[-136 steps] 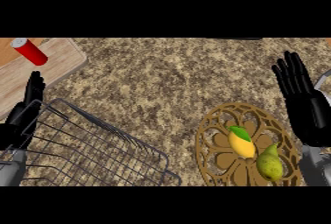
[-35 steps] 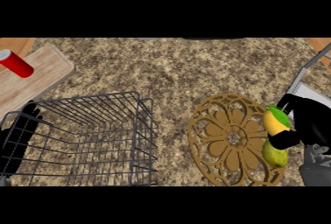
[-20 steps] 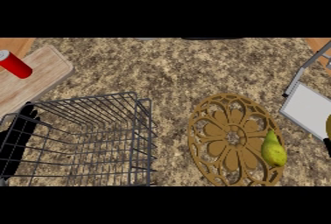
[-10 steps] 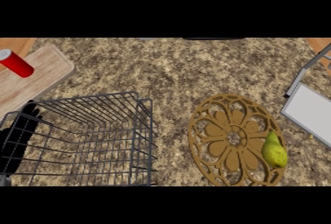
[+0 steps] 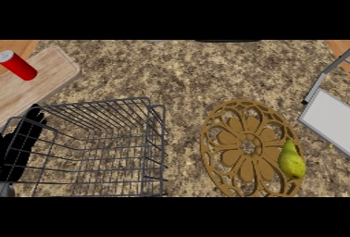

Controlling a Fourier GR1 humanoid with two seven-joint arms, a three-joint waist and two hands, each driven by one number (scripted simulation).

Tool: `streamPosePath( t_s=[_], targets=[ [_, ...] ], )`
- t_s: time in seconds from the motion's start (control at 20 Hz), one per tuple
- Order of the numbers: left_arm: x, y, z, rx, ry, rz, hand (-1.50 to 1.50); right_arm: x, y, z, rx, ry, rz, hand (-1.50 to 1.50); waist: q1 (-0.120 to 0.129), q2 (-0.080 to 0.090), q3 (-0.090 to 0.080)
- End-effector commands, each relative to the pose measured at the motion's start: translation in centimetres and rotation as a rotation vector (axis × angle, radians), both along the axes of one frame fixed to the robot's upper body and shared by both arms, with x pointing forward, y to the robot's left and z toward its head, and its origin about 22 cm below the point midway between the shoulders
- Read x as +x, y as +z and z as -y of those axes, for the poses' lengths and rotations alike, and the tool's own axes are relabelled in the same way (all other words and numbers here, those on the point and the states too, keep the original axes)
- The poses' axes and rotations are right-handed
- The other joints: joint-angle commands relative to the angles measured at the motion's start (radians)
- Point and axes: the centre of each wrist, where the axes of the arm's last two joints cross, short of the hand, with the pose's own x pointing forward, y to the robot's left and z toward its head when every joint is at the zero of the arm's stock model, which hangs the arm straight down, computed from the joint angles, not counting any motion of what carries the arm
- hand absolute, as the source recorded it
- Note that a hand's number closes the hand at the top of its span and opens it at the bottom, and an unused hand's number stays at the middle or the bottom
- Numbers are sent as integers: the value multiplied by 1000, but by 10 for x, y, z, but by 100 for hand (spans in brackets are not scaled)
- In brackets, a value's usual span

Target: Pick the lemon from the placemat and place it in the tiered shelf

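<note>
Left hand (image 5: 21, 148), black with straight fingers, is resting behind the wire tiered shelf (image 5: 103, 148) at the left edge. Right hand and lemon are now showing nowhere, having gone out of view. Only a green pear (image 5: 291, 160) is lying on the round, openwork brown placemat (image 5: 236, 148) over speckled stone counter (image 5: 191, 74).

You see a green pear (image 5: 291, 160) lying on the round brown placemat's (image 5: 239, 139) right side. The wire tiered shelf (image 5: 103, 143) stands left of it on the counter (image 5: 184, 69), with the left robot hand (image 5: 17, 148) behind its wires.
</note>
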Motion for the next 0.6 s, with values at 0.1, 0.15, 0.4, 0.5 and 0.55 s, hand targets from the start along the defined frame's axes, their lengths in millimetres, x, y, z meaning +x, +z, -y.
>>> streamPosePath(
  t_s=[0.1, 0.15, 0.4, 0.5, 0.55],
  targets=[
    [8, -16, 18, -23, -43, -7, 0, 11, 32, 15, 68, -125, -72, 150, 2, 11, -10],
    [-15, -23, 12, -22, -43, -5, 0, 18, 29, 20, 30, -143, -104, 150, 12, 11, -10],
    [8, -22, 14, -16, -51, 9, 0, 34, 50, 45, -6, -222, -108, 150, 12, 16, -10],
    [17, -15, 4, -14, -38, 5, 0, 49, 20, 53, -34, -246, -147, 150, 6, 17, -9],
    [2, -29, 9, -26, -58, -6, 0, 45, 10, 53, -51, -229, -171, 150, 2, 14, -8]
  ],
)
